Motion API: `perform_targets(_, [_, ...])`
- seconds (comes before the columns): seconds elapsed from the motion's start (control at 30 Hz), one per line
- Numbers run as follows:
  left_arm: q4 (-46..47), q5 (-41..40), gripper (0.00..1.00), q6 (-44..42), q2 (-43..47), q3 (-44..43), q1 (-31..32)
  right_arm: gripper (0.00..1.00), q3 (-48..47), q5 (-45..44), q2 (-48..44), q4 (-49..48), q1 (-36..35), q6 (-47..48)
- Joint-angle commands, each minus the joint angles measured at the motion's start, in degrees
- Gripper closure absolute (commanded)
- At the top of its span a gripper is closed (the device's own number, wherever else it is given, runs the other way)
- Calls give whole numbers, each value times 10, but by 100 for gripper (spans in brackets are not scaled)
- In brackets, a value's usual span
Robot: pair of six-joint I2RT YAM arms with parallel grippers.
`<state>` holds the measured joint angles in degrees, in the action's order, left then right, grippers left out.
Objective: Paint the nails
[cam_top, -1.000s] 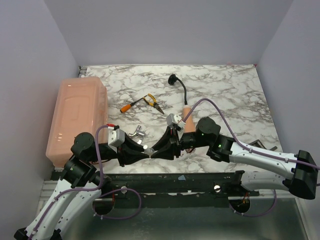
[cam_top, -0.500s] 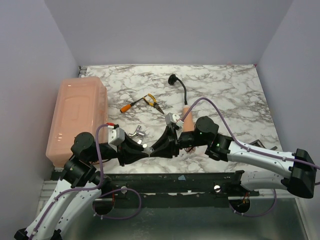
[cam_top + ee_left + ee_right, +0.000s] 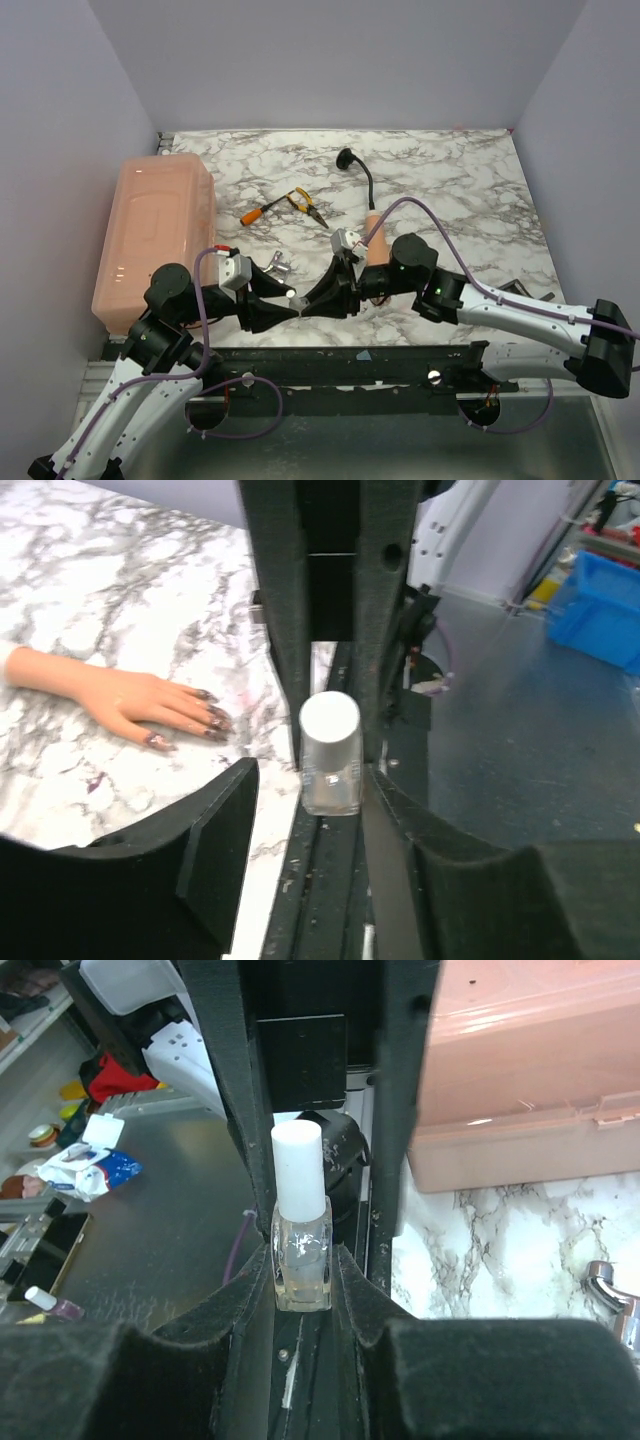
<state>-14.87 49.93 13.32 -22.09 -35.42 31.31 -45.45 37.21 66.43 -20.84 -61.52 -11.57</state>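
Where the marble table (image 3: pixel 450 180) meets its near edge, low in the overhead view, the two arms come together nose to nose, with several things lying around them. A pink lidded box (image 3: pixel 155 230) fills the left of that frame. Toward the centre lie an orange-handled screwdriver (image 3: pixel 255 213) and yellow-handled pliers (image 3: pixel 304 204), and a black gooseneck piece (image 3: pixel 362 180) curves down from the upper middle. A small metal fitting (image 3: pixel 276 265) sits just above the left gripper (image 3: pixel 286 303) in the frame.

The mannequin hand (image 3: pixel 120 692) lies flat at the left of the left wrist view with its fingers pointing right. Its dark nails (image 3: pixel 214 723) are near the table's edge and apart from the bottle (image 3: pixel 330 780). From overhead the right arm covers most of the hand, leaving little more than the wrist stub showing.

Between the grippers stands the bottle, small and clear, with a white cap (image 3: pixel 298 1170). The right gripper (image 3: pixel 302 1265) pinches its glass body from both sides, jaws pressed against it. The left gripper faces it with jaws spread: in the right wrist view one finger sits close beside the cap while the other stands off with a clear gap. The left wrist view shows one finger (image 3: pixel 215 820) apart from the glass.

Both forearms reach in low and roughly level, the left from the lower left and the right from the lower right, each with its elbow bent.
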Motion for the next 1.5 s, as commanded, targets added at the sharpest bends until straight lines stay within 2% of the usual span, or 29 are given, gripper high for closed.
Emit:
perform_targets(0.0, [-2, -24, 44, -23, -5, -7, 1, 100, 10, -20, -40, 30, -7, 26])
perform_targets(0.1, [0, -26, 34, -25, -1, -5, 1, 100, 20, -39, -65, 61, -7, 36])
perform_targets(0.23, [1, -30, 29, -27, 2, -4, 1, 100, 34, -64, -99, 84, -7, 41])
perform_targets(0.4, [6, -39, 28, -20, -2, -6, 1, 100, 42, -89, -147, 133, -6, 45])
perform_targets(0.5, [6, -48, 28, -20, -8, -9, 1, 100, 70, -104, -185, 123, -7, 27])
perform_targets(0.67, [24, -46, 27, -11, -30, -8, 1, 100, 107, -197, -241, 121, -6, -36])
perform_targets(0.8, [24, -30, 28, -11, -60, -16, 1, 100, 147, -215, -303, 82, -5, -51])
perform_targets(0.93, [32, -8, 29, -23, -76, -20, 1, 100, 158, -238, -341, 86, -5, -53])
perform_targets(1.0, [30, 12, 34, -32, -84, -23, 1, 100, 140, -250, -328, 125, -6, -40])
perform_targets(1.17, [25, 32, 34, -46, -98, -45, 1, 100, 31, -218, -209, 309, -6, 38])
perform_targets(1.3, [4, 40, 35, -73, -123, -84, 1, 100, -29, -217, -156, 382, -6, 72])
perform_targets(1.47, [2, 47, 38, -98, -139, -88, 1, 100, -78, -159, -119, 437, -6, 108])
